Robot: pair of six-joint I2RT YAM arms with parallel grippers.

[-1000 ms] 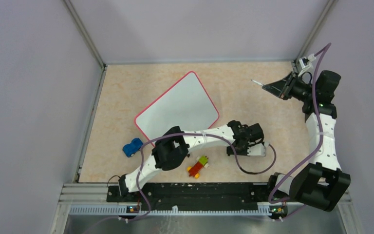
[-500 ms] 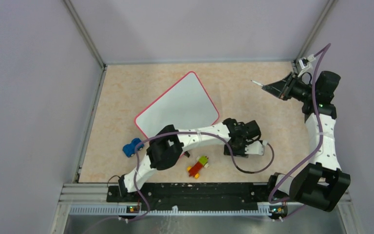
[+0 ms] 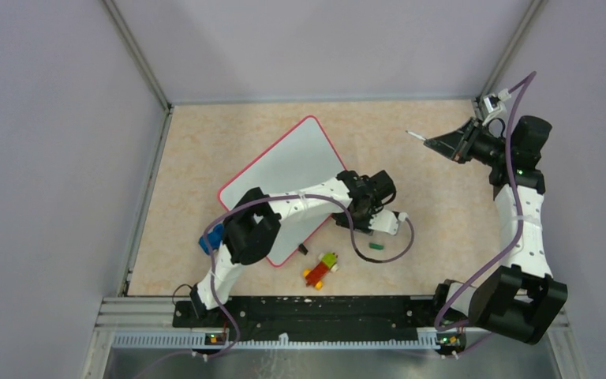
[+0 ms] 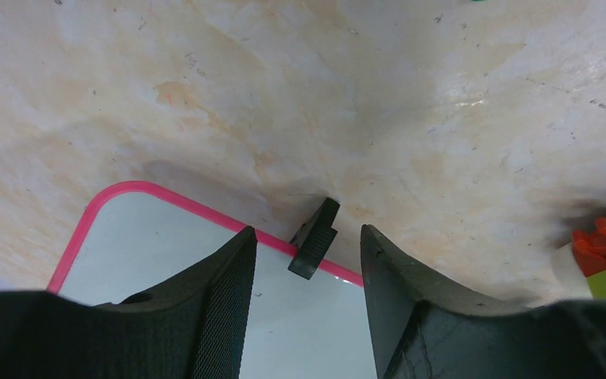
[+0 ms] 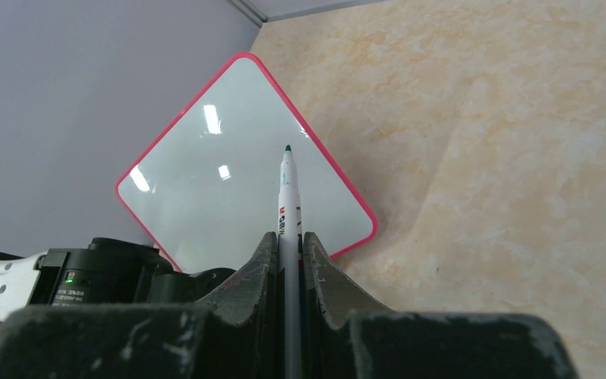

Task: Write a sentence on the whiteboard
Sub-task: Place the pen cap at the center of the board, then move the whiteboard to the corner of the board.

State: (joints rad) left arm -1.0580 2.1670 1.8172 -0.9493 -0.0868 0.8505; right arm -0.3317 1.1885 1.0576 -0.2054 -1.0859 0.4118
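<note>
Your whiteboard (image 3: 284,170) lies blank, mid-table: no sentence begun. Your right gripper (image 5: 288,241) clamps an uncapped green-tipped marker (image 5: 287,189) well off it. Your left gripper (image 4: 308,237), fingers parted and empty, overhangs its near rim.

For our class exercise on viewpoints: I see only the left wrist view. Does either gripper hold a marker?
Observer: Yes. The right gripper is shut on a marker, clear of the board.
Operator: Is it capped?
Observer: No, its green tip is bare; a small green piece, perhaps the cap, lies on the table.
Operator: Anything written?
Observer: Nothing; the board is blank.
</note>
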